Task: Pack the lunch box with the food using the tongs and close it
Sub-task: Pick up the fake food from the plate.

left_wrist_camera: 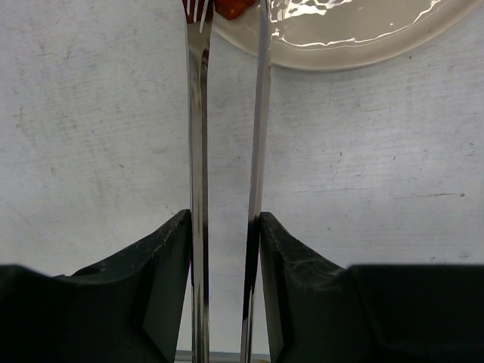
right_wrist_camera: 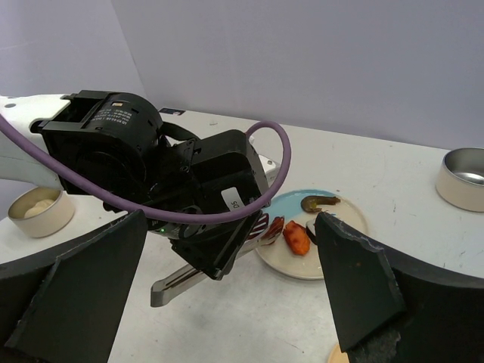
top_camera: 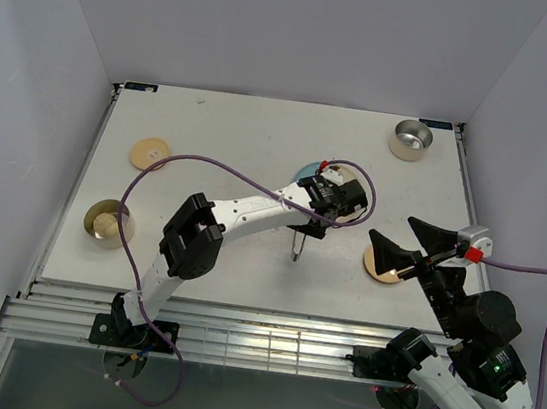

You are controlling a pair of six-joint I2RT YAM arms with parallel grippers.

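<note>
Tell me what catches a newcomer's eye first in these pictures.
The left gripper clamps the silver tongs at mid-table, their tips at a red piece on the edge of the plate. The right gripper hangs wide open at the right front, by a tan disc. A steel bowl sits in the far right corner.

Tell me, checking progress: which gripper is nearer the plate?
Left. The left gripper, holding the tongs, is beside the plate; the right gripper hangs open farther to its right.
</note>
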